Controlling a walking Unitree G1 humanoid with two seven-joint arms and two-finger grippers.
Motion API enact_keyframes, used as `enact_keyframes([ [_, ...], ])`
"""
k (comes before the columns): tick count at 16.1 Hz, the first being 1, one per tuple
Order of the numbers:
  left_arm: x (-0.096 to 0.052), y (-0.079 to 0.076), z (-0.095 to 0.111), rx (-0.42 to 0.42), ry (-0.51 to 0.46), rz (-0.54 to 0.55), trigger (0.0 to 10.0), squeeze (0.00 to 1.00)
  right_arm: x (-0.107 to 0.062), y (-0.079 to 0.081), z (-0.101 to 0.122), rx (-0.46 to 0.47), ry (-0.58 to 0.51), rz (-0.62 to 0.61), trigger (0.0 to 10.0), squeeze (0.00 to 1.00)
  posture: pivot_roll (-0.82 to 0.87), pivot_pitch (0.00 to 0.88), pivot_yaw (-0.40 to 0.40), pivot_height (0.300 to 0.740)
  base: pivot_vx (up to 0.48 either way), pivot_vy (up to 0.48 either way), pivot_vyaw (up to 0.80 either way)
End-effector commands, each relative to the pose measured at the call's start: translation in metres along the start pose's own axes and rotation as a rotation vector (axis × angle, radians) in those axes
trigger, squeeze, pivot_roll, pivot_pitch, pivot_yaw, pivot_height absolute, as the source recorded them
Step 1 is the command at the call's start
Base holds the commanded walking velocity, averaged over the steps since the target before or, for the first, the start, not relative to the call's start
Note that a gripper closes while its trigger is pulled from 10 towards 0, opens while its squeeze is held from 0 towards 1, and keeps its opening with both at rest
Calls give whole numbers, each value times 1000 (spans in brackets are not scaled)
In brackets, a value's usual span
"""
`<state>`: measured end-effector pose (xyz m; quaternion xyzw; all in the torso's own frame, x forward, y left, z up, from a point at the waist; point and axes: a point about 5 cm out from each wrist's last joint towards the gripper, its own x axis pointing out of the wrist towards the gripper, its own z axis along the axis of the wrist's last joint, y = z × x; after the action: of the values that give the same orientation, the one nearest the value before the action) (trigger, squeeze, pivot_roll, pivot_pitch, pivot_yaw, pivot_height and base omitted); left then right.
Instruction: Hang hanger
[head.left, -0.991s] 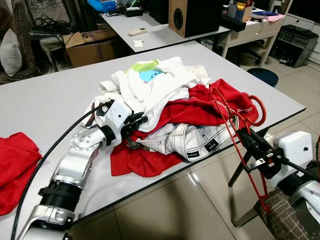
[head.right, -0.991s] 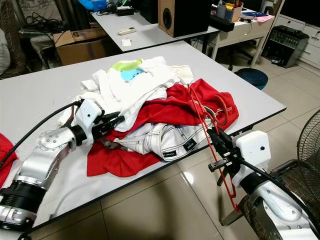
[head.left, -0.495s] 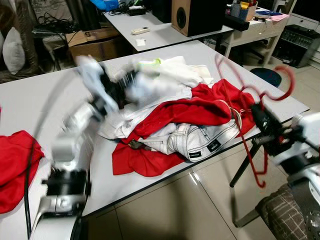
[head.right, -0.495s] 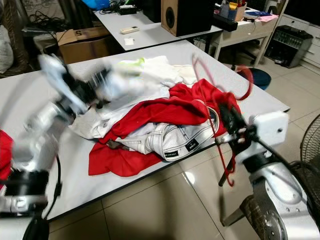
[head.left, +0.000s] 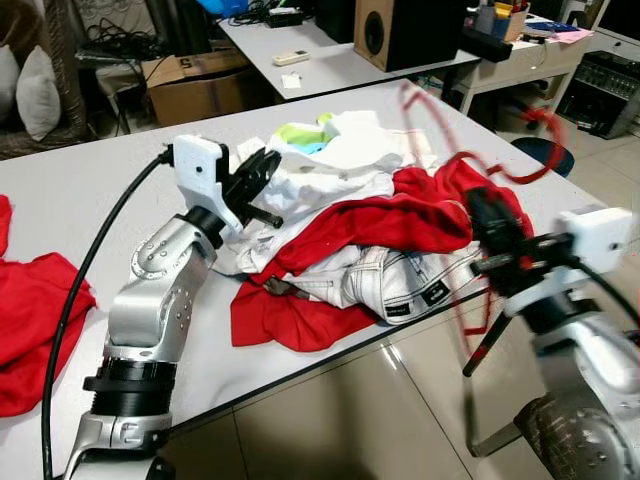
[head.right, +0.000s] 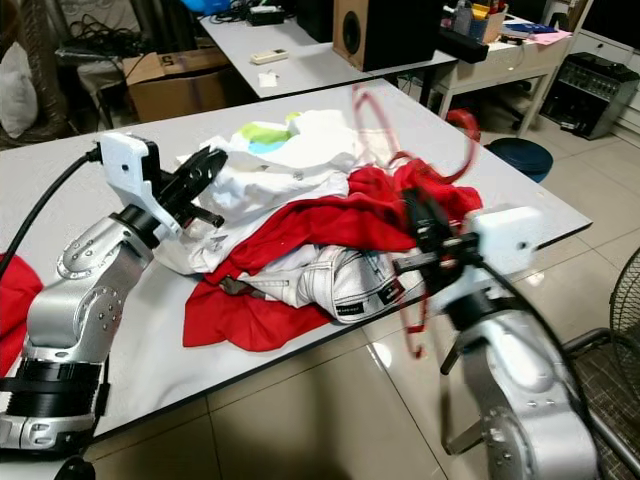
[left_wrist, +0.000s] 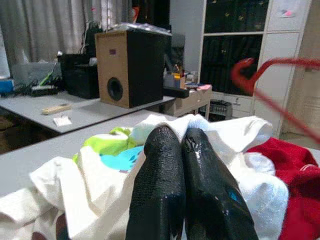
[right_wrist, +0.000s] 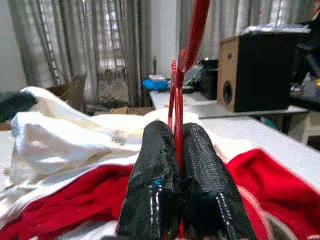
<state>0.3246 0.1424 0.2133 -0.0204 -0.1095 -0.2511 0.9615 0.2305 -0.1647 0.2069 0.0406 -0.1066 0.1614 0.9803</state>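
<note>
A red wire hanger (head.right: 462, 125) stands up, motion-blurred, over the right side of a clothes pile on the grey table (head.left: 90, 190). My right gripper (head.left: 490, 215) is shut on its wire, which runs up between the fingers (right_wrist: 155, 165) in the right wrist view. The pile holds white shirts (head.left: 330, 170), a red garment (head.left: 410, 215) and white jeans (head.left: 400, 280). My left gripper (head.left: 258, 180) is raised just above the pile's left side, fingers (left_wrist: 160, 175) pressed together with white cloth pinched between them.
Another red cloth (head.left: 30, 320) lies at the table's left edge. Behind are a second table with a speaker (head.left: 410, 30), a cardboard box (head.left: 195, 85) and a blue stool (head.left: 545, 150). A fan (head.right: 620, 300) stands at the right over tiled floor.
My left gripper lifted off the front of the pile and swung up and back. The right gripper carried the hanger up and leftward, from beside the table edge to over the pile.
</note>
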Motion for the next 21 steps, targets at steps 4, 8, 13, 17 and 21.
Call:
enact_keyframes([
  [4,6,-5,1,4,3,8,10000,0,2,3,3,-2,-3,5,10000,0,-65,0,48,740,-258,0,0],
  [8,7,-5,3,8,-5,13,10000,0,4,2,5,-10,-10,2,10000,0,-66,0,50,740,-262,0,0],
  [13,9,-5,5,15,-15,17,10000,0,5,1,6,-15,-15,4,10000,0,-67,0,47,740,-262,0,0],
  [17,9,-6,6,9,-24,11,10000,0,6,0,6,-16,-15,5,10000,0,-67,0,46,740,-262,0,0],
  [21,8,-7,6,9,-23,2,10000,0,5,1,5,-15,-11,10,10000,0,-66,0,45,740,-281,0,0],
])
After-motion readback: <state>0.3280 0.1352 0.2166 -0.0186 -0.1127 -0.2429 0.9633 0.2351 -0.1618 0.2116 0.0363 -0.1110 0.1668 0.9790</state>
